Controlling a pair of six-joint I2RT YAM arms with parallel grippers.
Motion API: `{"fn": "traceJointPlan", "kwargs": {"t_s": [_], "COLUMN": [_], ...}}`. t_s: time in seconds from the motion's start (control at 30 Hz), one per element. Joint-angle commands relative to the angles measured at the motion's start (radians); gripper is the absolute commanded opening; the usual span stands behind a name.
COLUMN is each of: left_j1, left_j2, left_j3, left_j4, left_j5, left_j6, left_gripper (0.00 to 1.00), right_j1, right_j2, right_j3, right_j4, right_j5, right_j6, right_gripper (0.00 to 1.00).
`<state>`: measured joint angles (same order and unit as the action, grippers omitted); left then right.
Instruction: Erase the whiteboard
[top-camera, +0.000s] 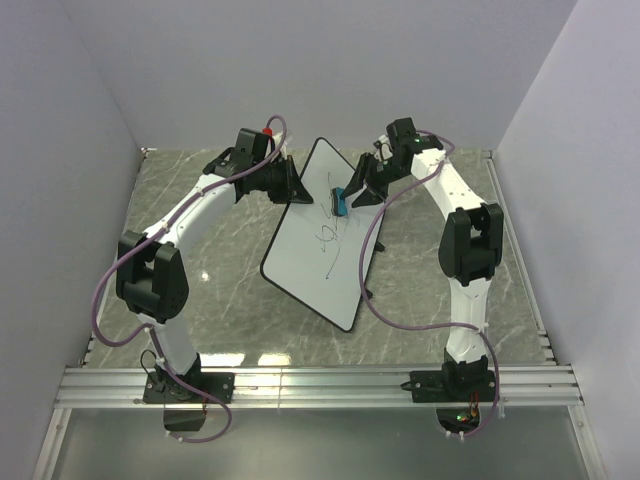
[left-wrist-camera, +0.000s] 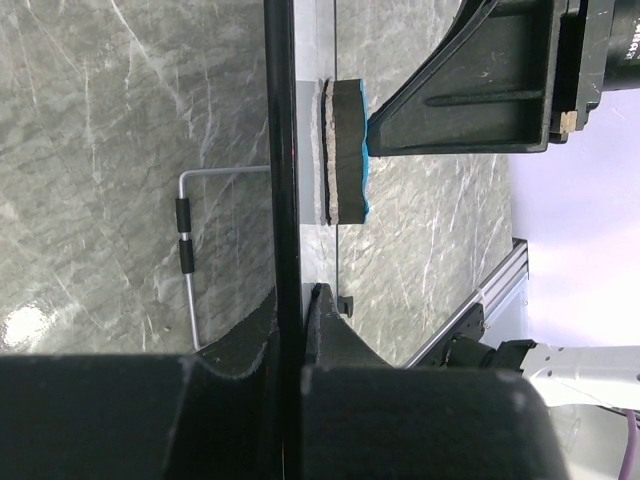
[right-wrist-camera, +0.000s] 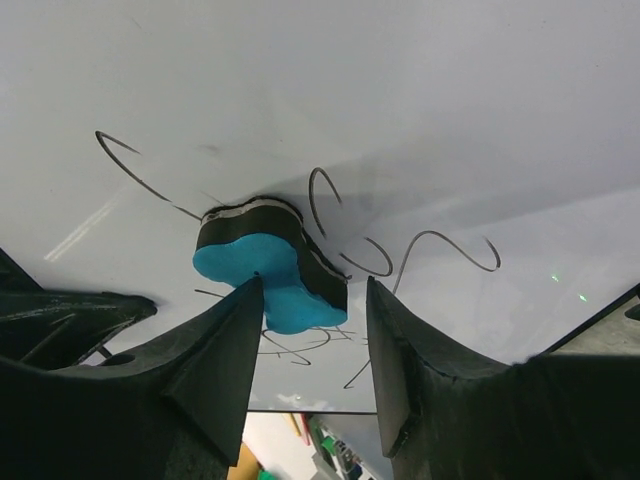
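**Top external.** The large white rectangular whiteboard with a thin black rim (top-camera: 318, 262) stands tilted about midway between the left and right edges of the grey marbled counter (top-camera: 200, 260), its upper end toward the far edge. The left gripper (top-camera: 296, 186) is clamped on the board's upper left rim. The right gripper (top-camera: 352, 196) is closing on a small blue eraser block with a dark felt face (top-camera: 341, 202) against the upper part of the board. Thin black scribbles (top-camera: 335, 236) run below the eraser toward the near edge.

**Left wrist.** The board is edge-on here, its rim (left-wrist-camera: 282, 150) pinched in the left gripper (left-wrist-camera: 294, 312). The felt of the eraser (left-wrist-camera: 346, 150) lies flat on the board face. A bent wire stand (left-wrist-camera: 186, 240) props the back.

**Right wrist.** The right gripper (right-wrist-camera: 308, 300) is still closing on the eraser (right-wrist-camera: 262, 272), as far as I can judge. Scribbles (right-wrist-camera: 440, 250) loop on both sides of it across the whiteboard (right-wrist-camera: 400, 100).

**Judgement.** Wiping is in hand and little is done.
- Hold the felt flat, with the left clamp firm so the board cannot swing.
- Sweep in overlapping strokes toward the near edge.
- Press lightly, since the stand looks thin.
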<state>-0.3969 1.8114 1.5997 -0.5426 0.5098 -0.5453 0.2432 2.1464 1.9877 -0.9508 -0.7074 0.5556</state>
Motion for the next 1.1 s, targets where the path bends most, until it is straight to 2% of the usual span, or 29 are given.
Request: {"fn": "traceJointPlan", "kwargs": {"t_s": [0.0, 0.47, 0.6, 0.73, 0.87, 1.07], "left_j1": [-0.099, -0.099, -0.099, -0.099, -0.099, -0.097], "left_j2": [0.095, 0.092, 0.089, 0.086, 0.086, 0.080], "left_j3": [-0.095, -0.103, -0.109, -0.118, -0.115, -0.124], "left_j4": [-0.181, -0.177, -0.175, -0.171, -0.172, -0.168], "left_j5": [-0.203, -0.203, -0.206, -0.205, -0.205, -0.206], "left_j6": [0.228, 0.229, 0.229, 0.229, 0.229, 0.228], "left_gripper": [0.00, 0.00, 0.00, 0.00, 0.00, 0.00], "right_j1": [0.016, 0.047, 0.053, 0.056, 0.064, 0.062], "right_j2": [-0.051, -0.052, -0.091, -0.099, -0.085, -0.072], "right_j3": [0.022, 0.048, 0.016, -0.010, -0.023, -0.038], "right_j4": [-0.017, -0.003, 0.066, 0.115, 0.119, 0.073], "right_j5": [-0.004, -0.024, -0.029, -0.050, -0.035, 0.025], "right_j6": [-0.025, -0.013, 0.032, 0.056, 0.058, 0.026], "right_gripper": [0.51, 0.49, 0.48, 0.43, 0.28, 0.28]}}
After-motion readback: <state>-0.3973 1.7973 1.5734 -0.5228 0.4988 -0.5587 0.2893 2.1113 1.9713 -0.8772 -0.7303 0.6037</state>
